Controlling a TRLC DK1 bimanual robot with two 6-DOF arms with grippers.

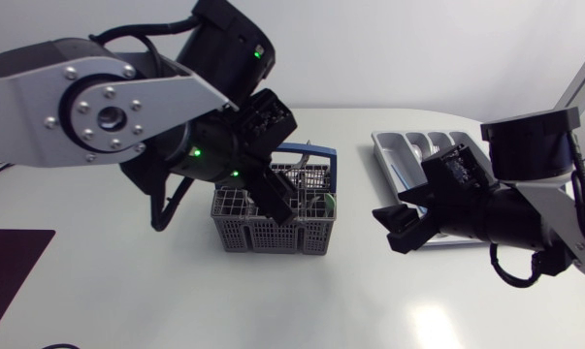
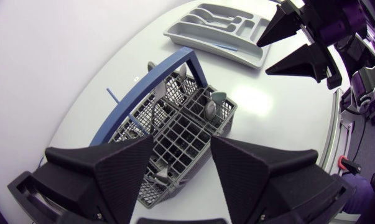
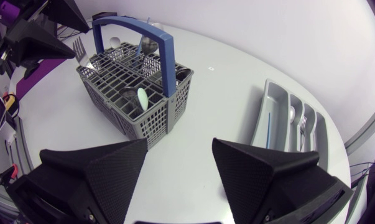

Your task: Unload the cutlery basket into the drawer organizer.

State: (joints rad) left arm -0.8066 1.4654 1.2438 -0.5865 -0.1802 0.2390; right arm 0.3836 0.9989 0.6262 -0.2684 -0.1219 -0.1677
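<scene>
The grey cutlery basket with a blue handle stands mid-table and holds spoons, a fork and a pale green spoon. My left gripper hangs just above the basket, open, with nothing between its fingers. The grey drawer organizer lies at the right. A fork, a spoon and a blue utensil lie in its compartments. My right gripper is open and empty, between basket and organizer, near the organizer's front end.
White table with free surface in front of the basket and to its left. A dark mat lies at the front left edge. My left arm's large links hang over the table's left half.
</scene>
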